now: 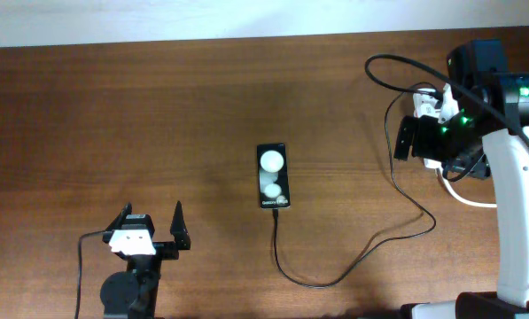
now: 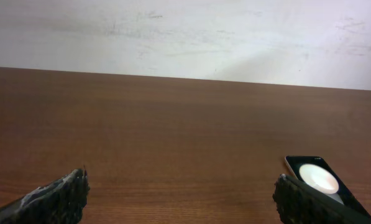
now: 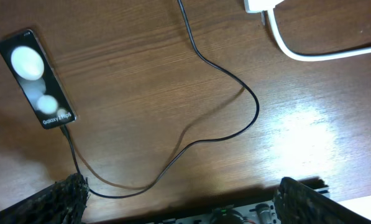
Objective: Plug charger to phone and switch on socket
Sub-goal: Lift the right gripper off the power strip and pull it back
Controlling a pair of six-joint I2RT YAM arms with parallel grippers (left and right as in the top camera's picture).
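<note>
The phone (image 1: 273, 175) lies flat at mid-table, black and glossy, with two white light spots on its screen. The charger's thin black cable (image 1: 335, 276) meets the phone's near end by the lettering (image 3: 64, 129), loops across the wood (image 3: 225, 78) and runs up toward the right arm. Only a white corner of the socket (image 3: 257, 5) shows, with its thick white cord (image 3: 322, 53); the right arm covers the remainder. My right gripper (image 1: 406, 139) (image 3: 185, 205) hovers open and empty above the table's right side. My left gripper (image 1: 151, 221) (image 2: 182, 199) is open and empty, left of the phone (image 2: 319, 177).
The table's brown wood ends at a pale wall (image 2: 185, 37) along the far side. The right arm's white body (image 1: 517, 221) stands over the table's right edge, with black wiring (image 1: 397, 75) arching above it. The left arm's base (image 1: 131, 288) is at the near edge.
</note>
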